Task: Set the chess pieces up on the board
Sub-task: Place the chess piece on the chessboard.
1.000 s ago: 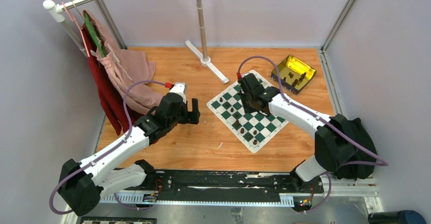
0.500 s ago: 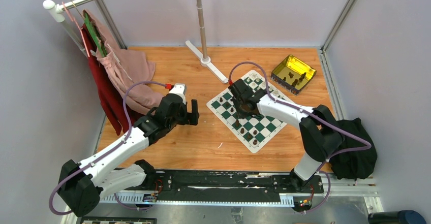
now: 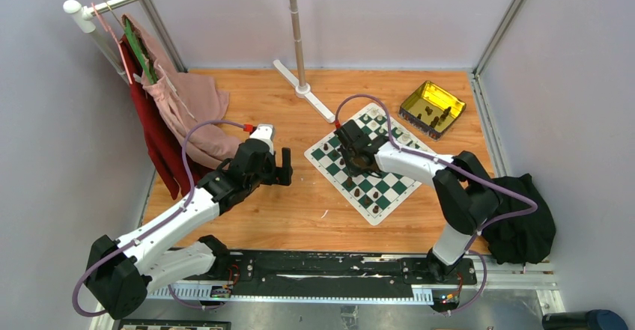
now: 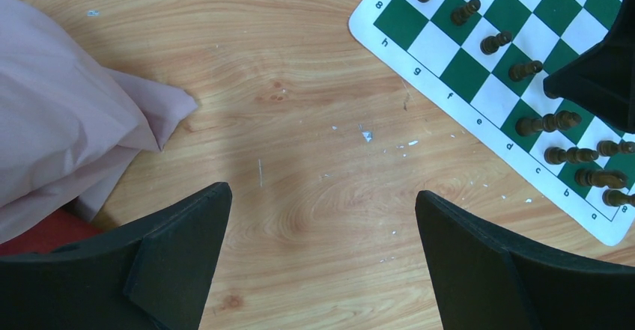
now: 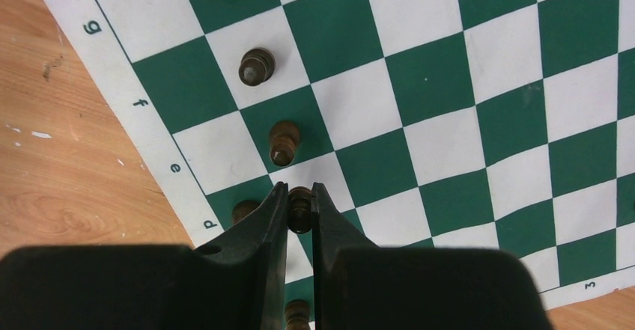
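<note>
Right gripper (image 5: 300, 192) clamped on dark brown piece (image 5: 299, 214), long axis upright, low over board (image 5: 449, 143) by its left border; pawn (image 5: 284, 143) just beyond fingertips; neighbour piece (image 5: 243, 210) just beside one finger; open squares lie rightward; left gripper (image 4: 322, 218) spread wide over tabletop (image 4: 299, 120), well apart from the board.

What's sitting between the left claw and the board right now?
Only bare wooden tabletop with a few white flecks, seen in the left wrist view between the left claw and the board.
</note>
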Action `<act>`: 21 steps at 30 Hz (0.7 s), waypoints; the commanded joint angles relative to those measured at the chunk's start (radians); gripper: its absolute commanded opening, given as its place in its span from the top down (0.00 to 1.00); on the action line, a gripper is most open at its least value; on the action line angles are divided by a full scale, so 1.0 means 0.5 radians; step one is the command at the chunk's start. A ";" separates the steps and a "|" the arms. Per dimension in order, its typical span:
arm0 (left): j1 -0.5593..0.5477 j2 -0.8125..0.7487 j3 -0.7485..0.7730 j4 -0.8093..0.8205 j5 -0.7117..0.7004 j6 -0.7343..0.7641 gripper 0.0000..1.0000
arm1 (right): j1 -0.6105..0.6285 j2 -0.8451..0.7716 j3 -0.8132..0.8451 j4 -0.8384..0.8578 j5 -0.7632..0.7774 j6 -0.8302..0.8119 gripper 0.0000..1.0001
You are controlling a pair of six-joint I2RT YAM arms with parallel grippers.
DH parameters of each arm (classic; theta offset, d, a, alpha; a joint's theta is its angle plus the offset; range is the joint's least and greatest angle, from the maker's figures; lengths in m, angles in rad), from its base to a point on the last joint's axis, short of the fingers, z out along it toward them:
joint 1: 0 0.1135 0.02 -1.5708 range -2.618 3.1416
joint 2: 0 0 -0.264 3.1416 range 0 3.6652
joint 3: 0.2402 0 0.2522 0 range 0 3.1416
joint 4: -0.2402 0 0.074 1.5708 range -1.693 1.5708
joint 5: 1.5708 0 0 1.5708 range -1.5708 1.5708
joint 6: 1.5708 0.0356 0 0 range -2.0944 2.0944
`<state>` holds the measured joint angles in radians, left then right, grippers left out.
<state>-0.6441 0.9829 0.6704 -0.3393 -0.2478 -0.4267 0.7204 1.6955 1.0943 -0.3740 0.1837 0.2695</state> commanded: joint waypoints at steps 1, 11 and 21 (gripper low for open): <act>-0.007 0.003 -0.027 0.006 -0.020 0.022 0.00 | 0.027 0.016 -0.069 0.028 0.059 0.016 1.00; -0.006 0.025 -0.030 0.010 0.008 -0.005 0.00 | 0.020 0.002 -0.192 0.136 0.066 0.005 1.00; -0.006 0.051 -0.027 0.011 0.013 -0.005 0.00 | 0.000 0.011 -0.189 0.166 0.046 0.000 1.00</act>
<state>-0.6441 0.9958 0.6704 -0.3389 -0.2462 -0.4271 0.7204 1.6958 1.0161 -0.3050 0.1947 0.2691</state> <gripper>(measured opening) 0.997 0.165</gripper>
